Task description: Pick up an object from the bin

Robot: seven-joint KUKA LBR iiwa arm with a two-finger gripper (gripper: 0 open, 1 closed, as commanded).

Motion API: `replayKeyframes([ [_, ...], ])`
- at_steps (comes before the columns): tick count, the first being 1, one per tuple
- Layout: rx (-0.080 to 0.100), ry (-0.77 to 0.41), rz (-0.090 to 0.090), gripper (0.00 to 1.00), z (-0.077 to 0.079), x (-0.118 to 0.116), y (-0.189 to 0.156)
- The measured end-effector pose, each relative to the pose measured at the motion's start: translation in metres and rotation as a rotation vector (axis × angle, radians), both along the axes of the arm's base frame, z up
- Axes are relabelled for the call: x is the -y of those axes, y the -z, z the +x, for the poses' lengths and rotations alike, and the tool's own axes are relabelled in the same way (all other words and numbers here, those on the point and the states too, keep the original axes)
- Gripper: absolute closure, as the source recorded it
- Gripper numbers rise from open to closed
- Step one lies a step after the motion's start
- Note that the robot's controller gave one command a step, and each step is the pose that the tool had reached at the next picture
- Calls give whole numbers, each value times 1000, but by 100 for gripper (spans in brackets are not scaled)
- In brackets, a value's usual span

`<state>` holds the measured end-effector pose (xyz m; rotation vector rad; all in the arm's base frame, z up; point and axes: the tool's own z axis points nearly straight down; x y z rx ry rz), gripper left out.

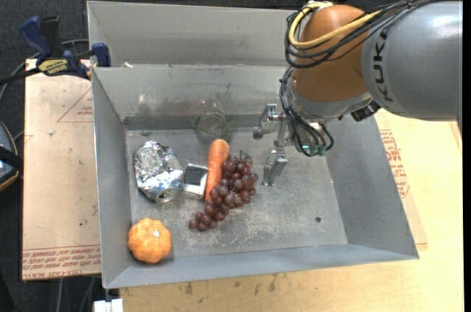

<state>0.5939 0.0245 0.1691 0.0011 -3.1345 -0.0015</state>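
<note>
Hovering low over the bin floor, tool looks spread open, holding nothing. Purple grape bunch lies just beside it, view-left, carrot beyond. Risk: closing here grabs air; loose grapes could squash or slip.

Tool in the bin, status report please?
Tool open, empty. Hangs beside grapes, carrot just beyond. Nothing in the way.

Grapes lie just left of the pincer, the carrot against their left side, box and crushed can farther left.
</note>
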Motion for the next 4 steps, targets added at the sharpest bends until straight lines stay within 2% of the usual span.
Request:
replayKeyframes([
  [1, 8, 1, 0, 0, 2, 0, -5],
  [2, 16, -110, -1, 0, 0, -6, 20],
  [3, 5, -480, 3, 0, -11, -21, 45],
  [4, 11, -634, 3, 0, -12, -24, 33],
])
